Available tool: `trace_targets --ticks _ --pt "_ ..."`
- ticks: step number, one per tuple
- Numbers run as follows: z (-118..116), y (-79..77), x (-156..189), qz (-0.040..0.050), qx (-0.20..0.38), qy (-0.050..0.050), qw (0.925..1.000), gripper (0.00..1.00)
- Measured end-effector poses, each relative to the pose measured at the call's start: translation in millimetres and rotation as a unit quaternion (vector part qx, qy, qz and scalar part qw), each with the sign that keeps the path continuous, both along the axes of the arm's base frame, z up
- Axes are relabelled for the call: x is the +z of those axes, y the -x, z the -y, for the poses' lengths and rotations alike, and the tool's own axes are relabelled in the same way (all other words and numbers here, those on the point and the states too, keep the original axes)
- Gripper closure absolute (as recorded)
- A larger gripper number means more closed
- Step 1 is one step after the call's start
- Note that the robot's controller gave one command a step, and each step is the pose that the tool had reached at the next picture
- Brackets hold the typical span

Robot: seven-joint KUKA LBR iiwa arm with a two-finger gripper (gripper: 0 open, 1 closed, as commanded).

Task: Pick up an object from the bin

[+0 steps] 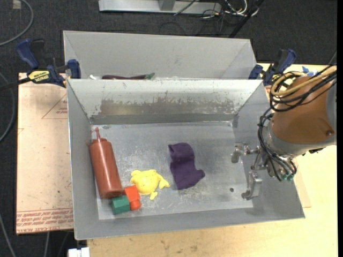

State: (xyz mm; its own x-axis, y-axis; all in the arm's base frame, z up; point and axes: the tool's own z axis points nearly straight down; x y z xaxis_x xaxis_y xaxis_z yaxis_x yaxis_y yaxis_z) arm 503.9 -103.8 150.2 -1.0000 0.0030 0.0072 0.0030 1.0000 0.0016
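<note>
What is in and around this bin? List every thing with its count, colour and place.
bin: one, grey metal, centre
bottle: one, reddish brown, lying along the left wall
yellow toy: one, yellow, front floor, right of the bottle
orange block: one, orange, front left, beside the toy
green block: one, green, front left corner, against the orange block
cloth: one, purple, mid floor
gripper: one, silver, open, over bare floor at right
</note>
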Motion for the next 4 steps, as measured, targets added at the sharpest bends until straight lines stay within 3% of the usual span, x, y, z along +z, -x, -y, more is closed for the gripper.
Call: trace_targets --ticks 1,2,3,4 --pt "0 -1.8 4 0.0039 0.002 0.001 1.0 0.0" --pt "-24 -16.4 -22 0.0061 0.055 0.002 0.9985 0.0" --pt "-58 -45.0 -38 0.0039 0.044 0.0 0.999 0.0" --pt "-105 -21.6 -23 0.0053 0.012 0.001 0.9999 0.0"
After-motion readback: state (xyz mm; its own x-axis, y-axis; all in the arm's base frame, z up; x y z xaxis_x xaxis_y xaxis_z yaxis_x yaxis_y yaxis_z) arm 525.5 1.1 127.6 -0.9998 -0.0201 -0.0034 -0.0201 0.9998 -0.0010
